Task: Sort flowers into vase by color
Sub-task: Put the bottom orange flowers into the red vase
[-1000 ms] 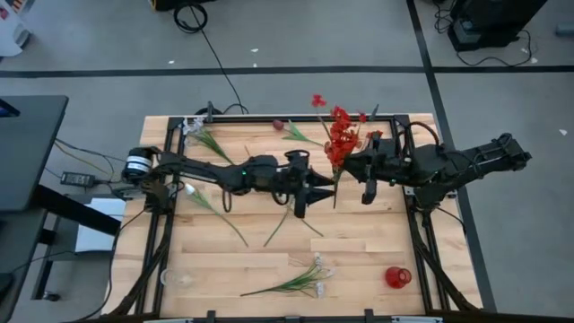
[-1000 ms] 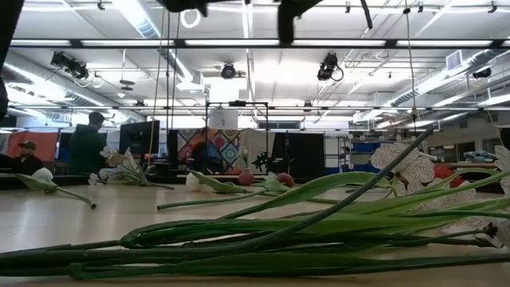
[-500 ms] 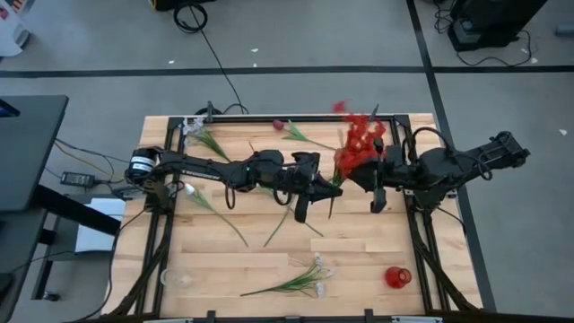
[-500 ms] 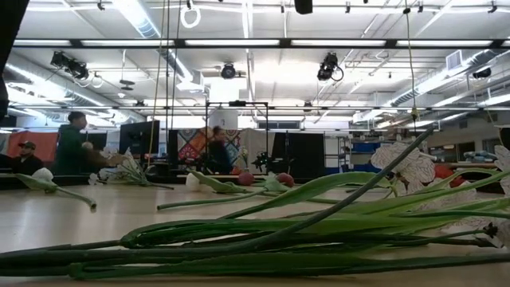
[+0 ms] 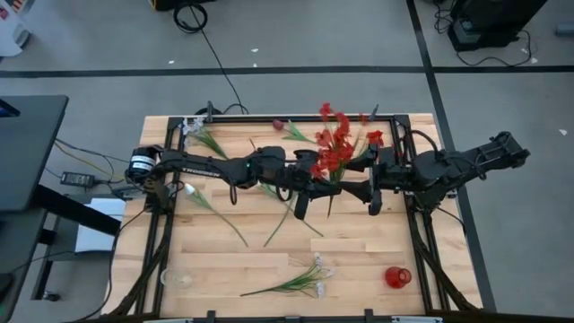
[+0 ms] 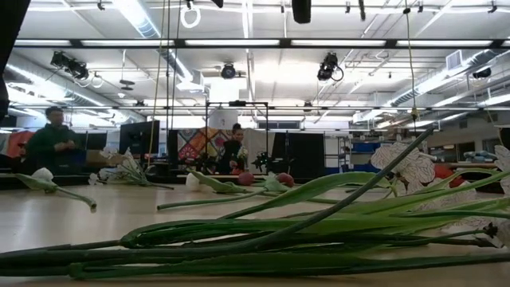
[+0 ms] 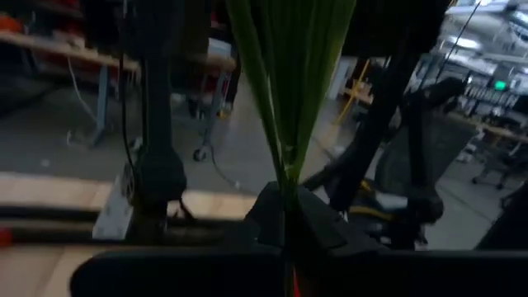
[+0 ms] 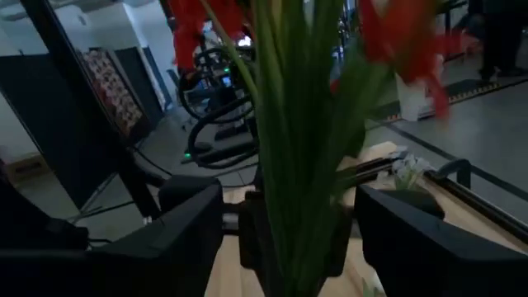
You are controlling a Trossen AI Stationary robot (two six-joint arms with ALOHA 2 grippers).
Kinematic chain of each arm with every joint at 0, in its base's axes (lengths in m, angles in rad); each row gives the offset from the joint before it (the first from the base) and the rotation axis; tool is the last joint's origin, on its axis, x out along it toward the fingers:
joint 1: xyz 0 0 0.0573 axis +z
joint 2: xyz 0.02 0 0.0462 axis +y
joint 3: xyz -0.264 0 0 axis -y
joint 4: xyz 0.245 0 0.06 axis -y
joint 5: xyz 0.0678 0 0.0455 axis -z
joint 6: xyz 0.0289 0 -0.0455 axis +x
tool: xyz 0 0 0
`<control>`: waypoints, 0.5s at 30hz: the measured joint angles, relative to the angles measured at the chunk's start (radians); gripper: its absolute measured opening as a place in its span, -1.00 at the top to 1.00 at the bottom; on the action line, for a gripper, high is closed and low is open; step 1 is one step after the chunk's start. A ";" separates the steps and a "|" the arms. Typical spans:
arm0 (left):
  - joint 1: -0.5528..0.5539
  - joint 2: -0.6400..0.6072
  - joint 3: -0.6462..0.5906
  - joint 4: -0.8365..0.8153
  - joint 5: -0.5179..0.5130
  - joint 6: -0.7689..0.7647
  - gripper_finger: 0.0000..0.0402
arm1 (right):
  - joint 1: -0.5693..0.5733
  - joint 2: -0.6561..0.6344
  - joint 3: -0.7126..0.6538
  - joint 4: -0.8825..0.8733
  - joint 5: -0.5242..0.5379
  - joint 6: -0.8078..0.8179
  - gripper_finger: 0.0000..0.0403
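A red-bloomed flower [image 5: 334, 148] on a green leafy stem is held above the table's middle, between my two grippers. My left gripper [image 5: 321, 184] reaches in from the left and is shut on its stem. My right gripper [image 5: 359, 177] comes from the right and is open; in the right wrist view its fingers [image 8: 191, 231] stand on either side of the flower's stem and leaves [image 8: 289, 148]. A red vase [image 5: 397, 276] stands at the near right. A clear vase [image 5: 178, 278] stands at the near left. My left gripper pinches the red flower's stem [image 7: 285, 196] between its two fingers, below the leaves. The fingers come level from the table's left and lie across the stem. The flower is lifted clear, with its blooms toward the far edge and its stem end [image 5: 328, 213] toward the near edge.
A white blossom spray [image 5: 303, 282] lies near the front edge and fills the low view [image 6: 279, 231]. A white tulip [image 5: 204, 205] lies at the left. A maroon tulip [image 5: 291, 131] and white blossoms [image 5: 199, 132] lie by the far edge. Loose stems [image 5: 289, 218] lie mid-table.
The red flower's blooms have swung toward the table's right edge and then back toward the left. They now sit over my left gripper. My right gripper has drawn back a little toward the right edge.
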 joint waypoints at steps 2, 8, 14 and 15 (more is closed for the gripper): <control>0.002 0.000 0.000 -0.034 0.010 0.000 0.97 | -0.013 0.014 0.000 0.000 -0.003 0.014 -0.29; 0.004 0.000 0.000 -0.088 0.043 0.028 0.98 | -0.055 0.042 0.000 0.003 -0.059 0.056 0.18; 0.006 0.000 0.000 -0.141 0.035 0.026 0.83 | -0.064 0.033 0.000 -0.033 -0.150 0.072 0.88; 0.007 0.000 0.000 -0.153 0.027 0.027 0.75 | -0.057 0.031 0.000 -0.055 -0.163 0.076 0.89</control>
